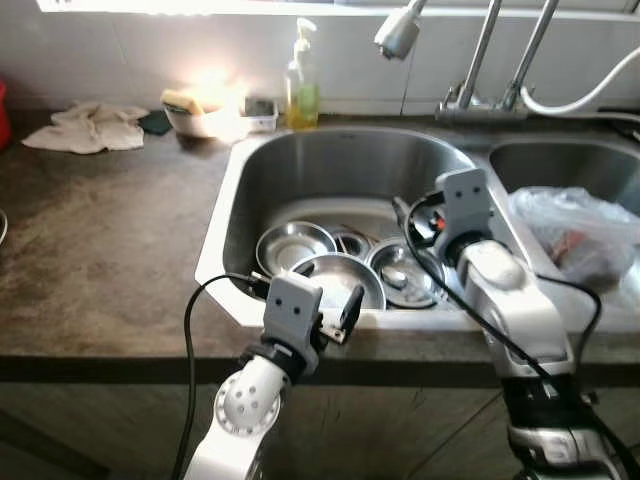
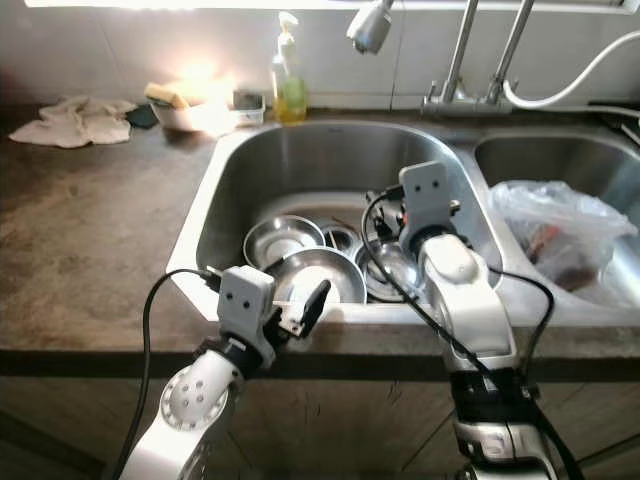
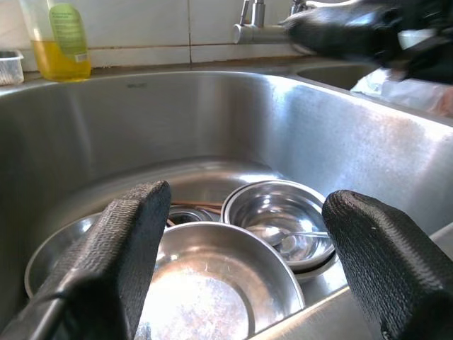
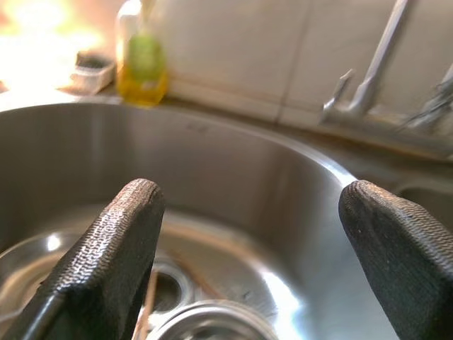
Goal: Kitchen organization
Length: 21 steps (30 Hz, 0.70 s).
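Note:
Several steel bowls lie in the left basin of the sink [image 1: 225, 230]: one at the left [image 1: 295, 245], one at the front [image 1: 340, 278], and one at the right [image 3: 283, 219] with a spoon in it. My left gripper [image 3: 246, 195] is open at the sink's front rim, pointing in over the front bowl with nothing between its fingers. Further back, my right gripper [image 4: 248, 191] is open and empty above the right side of the basin, near the right bowl [image 1: 405, 272]. The drain [image 1: 350, 240] shows between the bowls.
A spray faucet head [image 1: 398, 32] hangs over the basin. A yellow soap bottle [image 1: 302, 90] stands behind the sink. The right basin holds a plastic bag [image 1: 580, 230]. On the dark counter at the left lie a white cloth [image 1: 88, 128] and a bowl with a sponge [image 1: 195, 110].

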Available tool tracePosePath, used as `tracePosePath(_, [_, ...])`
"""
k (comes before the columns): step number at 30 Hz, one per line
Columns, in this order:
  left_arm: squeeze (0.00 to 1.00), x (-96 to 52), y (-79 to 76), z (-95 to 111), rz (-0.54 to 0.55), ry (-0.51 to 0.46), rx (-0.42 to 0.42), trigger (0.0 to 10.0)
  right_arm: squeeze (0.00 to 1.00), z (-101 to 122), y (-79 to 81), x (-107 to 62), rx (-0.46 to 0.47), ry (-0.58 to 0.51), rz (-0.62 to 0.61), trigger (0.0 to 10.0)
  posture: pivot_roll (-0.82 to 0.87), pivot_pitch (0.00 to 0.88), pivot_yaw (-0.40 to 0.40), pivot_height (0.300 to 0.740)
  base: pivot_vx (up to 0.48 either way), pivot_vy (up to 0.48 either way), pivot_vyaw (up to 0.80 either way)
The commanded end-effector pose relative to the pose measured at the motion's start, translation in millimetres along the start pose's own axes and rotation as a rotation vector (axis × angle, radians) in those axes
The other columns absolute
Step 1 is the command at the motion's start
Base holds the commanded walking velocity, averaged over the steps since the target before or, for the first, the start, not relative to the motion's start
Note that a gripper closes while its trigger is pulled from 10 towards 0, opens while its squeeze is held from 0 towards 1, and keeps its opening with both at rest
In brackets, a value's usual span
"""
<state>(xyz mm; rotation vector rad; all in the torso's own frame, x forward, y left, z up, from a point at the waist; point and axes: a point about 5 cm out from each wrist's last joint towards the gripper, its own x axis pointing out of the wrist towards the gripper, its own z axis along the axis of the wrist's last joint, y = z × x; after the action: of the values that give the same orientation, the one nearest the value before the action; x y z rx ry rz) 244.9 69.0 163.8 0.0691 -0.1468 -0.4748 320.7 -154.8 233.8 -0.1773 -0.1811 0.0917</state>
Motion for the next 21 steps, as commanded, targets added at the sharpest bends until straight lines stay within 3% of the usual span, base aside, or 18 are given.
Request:
tracePosePath(1, [0.00, -0.7, 3.1, -11, 0.011, 0.051, -0.001, 10.0, 0.00, -2, 2.5, -15.8, 0.073, -0.012, -0.019, 10.0, 0.05, 0.070, -0.036, 0.740, 0.000, 0.000, 0.00])
tracePosePath(4, [0.00, -0.2, 4.2, -12, 0.012, 0.050, -0.001, 10.0, 0.00, -2, 2.5, -27.0, 0.117, -0.066, -0.090, 10.0, 0.05, 0.062, -0.030, 0.740, 0.000, 0.000, 0.00])
tracePosePath(9, [0.00, 0.1, 7.7, -13, 0.020, 0.046, 0.004, 10.0, 0.00, -6, 8.5, -44.3, 0.182, -0.085, -0.109, 10.0, 0.05, 0.051, -0.021, 0.740, 0.000, 0.000, 0.00])
tracePosePath(10, [0.00, 0.5, 8.4, -13, 0.021, 0.043, 0.004, 10.0, 0.00, -13, 12.8, -51.5, 0.122, -0.063, -0.090, 10.0, 0.05, 0.049, -0.015, 0.740, 0.000, 0.000, 0.00])
tracePosePath(12, [0.00, 0.6, 8.3, -13, 0.021, 0.042, 0.004, 10.0, 0.00, -15, 14.6, -53.6, 0.117, -0.055, -0.075, 10.0, 0.05, 0.049, -0.015, 0.740, 0.000, 0.000, 0.00])
tracePosePath(14, [0.00, 0.4, 7.9, -12, 0.020, 0.039, 0.002, 10.0, 0.00, -14, 22.5, -62.3, 0.230, -0.075, 0.004, 10.0, 0.05, 0.044, -0.015, 0.740, 0.000, 0.000, 0.00])
tracePosePath(21, [0.00, -4.8, 10.2, -12, 0.034, 0.041, -0.002, 10.0, 0.00, -18, 26.9, -73.8, 0.224, -0.085, -0.017, 10.0, 0.06, 0.045, -0.009, 0.740, 0.000, 0.000, 0.00])
